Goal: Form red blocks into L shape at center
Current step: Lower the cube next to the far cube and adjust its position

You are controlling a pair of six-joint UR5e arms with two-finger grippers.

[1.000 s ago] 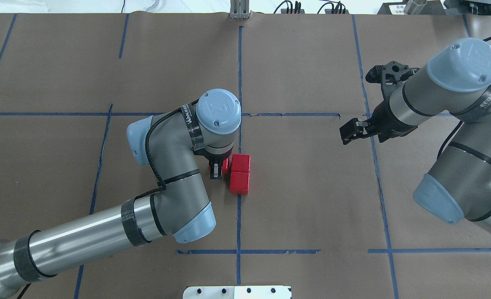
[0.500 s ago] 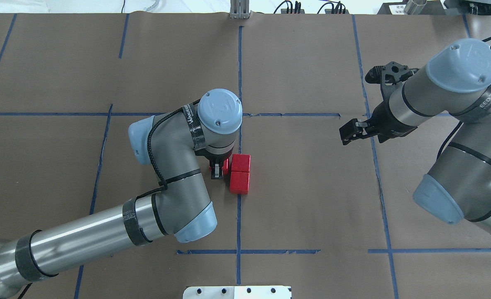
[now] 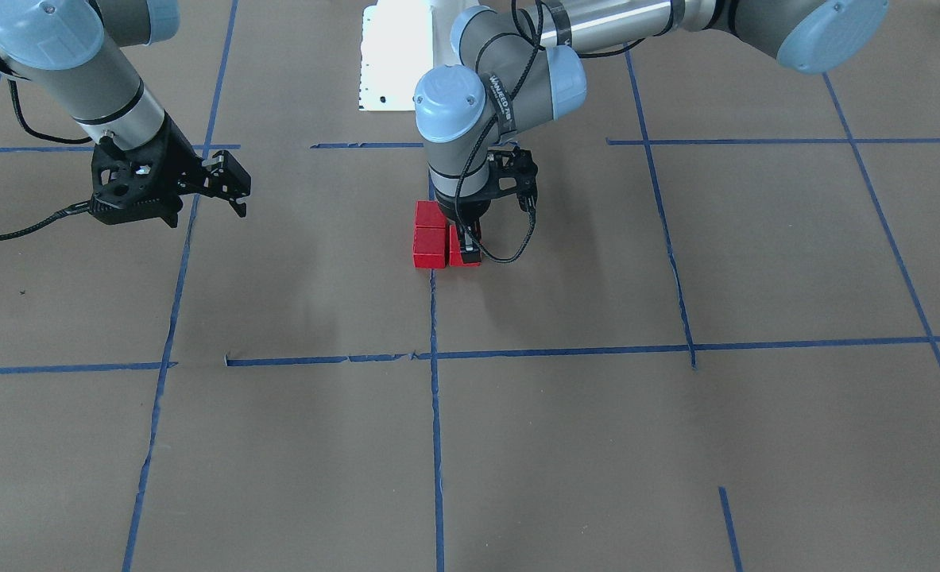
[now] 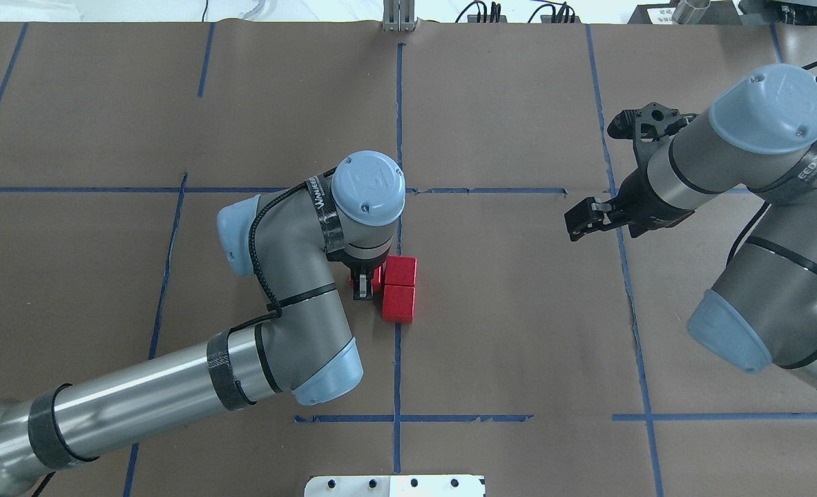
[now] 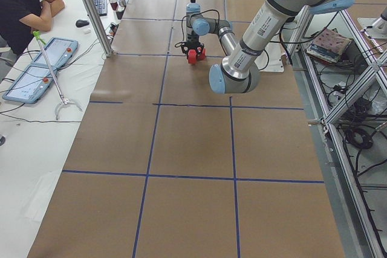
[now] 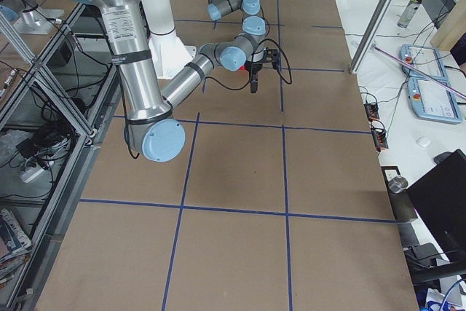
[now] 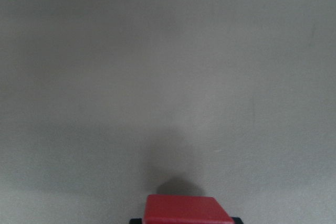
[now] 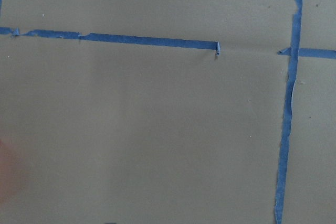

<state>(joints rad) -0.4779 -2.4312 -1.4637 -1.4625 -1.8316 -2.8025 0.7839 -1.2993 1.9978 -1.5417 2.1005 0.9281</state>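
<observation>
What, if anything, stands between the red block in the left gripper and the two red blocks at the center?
Nothing visible does. The left gripper is shut on the third red block, which sits right beside the farther of the two placed red blocks. No gap shows between them.

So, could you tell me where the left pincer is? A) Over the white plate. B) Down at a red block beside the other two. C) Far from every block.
B: the left pincer is down around the third red block, right beside the other two red blocks.
</observation>
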